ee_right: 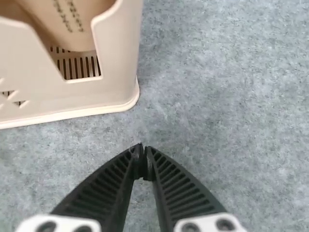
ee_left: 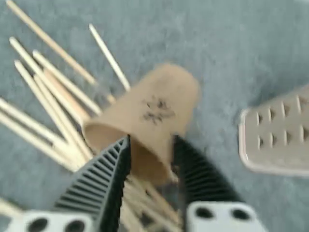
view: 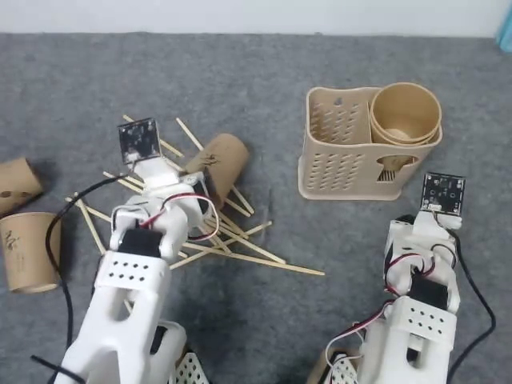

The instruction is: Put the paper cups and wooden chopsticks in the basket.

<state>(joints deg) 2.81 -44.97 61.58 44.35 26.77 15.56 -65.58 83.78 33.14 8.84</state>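
Left claw sits partly open over the tipped paper cup on the chopsticks. Right claw is pinched closed on nothing, near the basket.

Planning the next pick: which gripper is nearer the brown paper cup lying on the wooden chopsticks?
Left. The left gripper hangs directly over the brown paper cup, open at its wide end. The right gripper, shut, sits far off near the beige plastic basket.

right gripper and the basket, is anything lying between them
Nothing. The right wrist view shows a bare stretch of grey carpet between the right gripper and the basket.
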